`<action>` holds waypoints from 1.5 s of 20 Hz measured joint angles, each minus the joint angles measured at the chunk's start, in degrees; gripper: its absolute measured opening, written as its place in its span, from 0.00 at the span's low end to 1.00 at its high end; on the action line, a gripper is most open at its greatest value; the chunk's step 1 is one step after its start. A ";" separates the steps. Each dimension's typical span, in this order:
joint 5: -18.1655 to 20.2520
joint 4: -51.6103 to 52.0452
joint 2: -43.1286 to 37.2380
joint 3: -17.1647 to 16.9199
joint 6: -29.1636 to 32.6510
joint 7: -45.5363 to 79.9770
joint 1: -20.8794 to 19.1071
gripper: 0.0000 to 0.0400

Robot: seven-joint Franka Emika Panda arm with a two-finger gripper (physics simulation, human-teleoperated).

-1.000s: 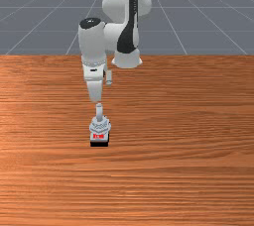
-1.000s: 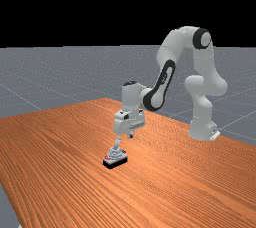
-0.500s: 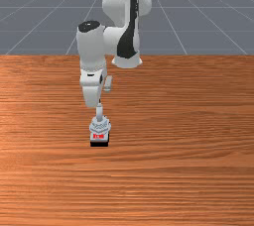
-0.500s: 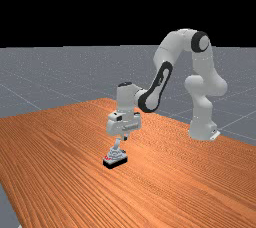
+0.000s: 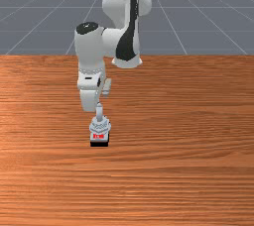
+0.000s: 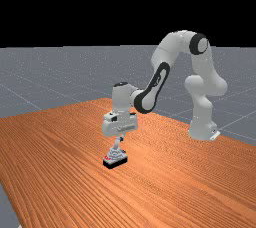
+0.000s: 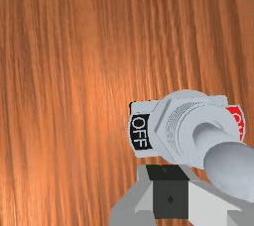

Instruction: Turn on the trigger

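Note:
In the far view my gripper (image 6: 121,138) is at the upper end of the toggle switch's lever (image 6: 117,144). In the front view the switch (image 5: 99,127) stands on the table with its red ON plate (image 5: 98,136) facing the camera. Its lever (image 5: 99,112) rises just beneath my hand; in the far view it leans away from the red plate. The wrist view has the gripper (image 7: 170,193) beside the switch body (image 7: 171,131), near the black OFF plate (image 7: 139,132) and the lever's round end (image 7: 230,170). Contact with the lever cannot be told.
The wooden table (image 5: 183,145) extends around the switch. The arm's base (image 6: 202,129) stands at the table's far side, right of the switch in the far view.
My hand has moved toward the front view's left and nearer that camera; in the far view it has shifted left and slightly down, to the lever's top. The switch has not moved.

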 joint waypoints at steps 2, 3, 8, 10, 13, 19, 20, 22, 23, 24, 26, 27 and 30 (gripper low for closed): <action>0.03 2.00 0.98 0.00 -0.87 0.07 -0.42 0.00; 1.17 3.07 1.41 0.98 -1.83 -2.15 -1.68 0.00; 0.22 6.26 3.37 0.61 -3.14 -0.73 -1.19 0.00; -0.13 6.00 3.59 0.35 -2.15 -0.33 -0.85 0.00; -0.24 1.46 0.88 0.70 -0.48 -3.28 -1.19 0.01; -6.13 -3.99 -1.63 -3.98 3.11 4.95 4.09 0.00; -6.18 -4.22 -1.80 -3.81 3.21 5.51 4.53 0.00; -2.48 -4.26 -2.47 0.22 2.39 -1.41 1.81 0.00; -2.52 -4.40 -2.55 0.19 2.46 -0.45 2.36 0.00; -2.54 -4.48 -2.58 0.16 2.50 0.26 2.74 0.00; -2.53 -4.17 -2.39 0.17 2.36 0.99 3.09 0.00; -0.75 -3.60 -2.16 0.88 1.66 0.80 2.36 0.00; -2.13 -3.55 -1.89 -0.19 2.12 3.23 3.48 0.00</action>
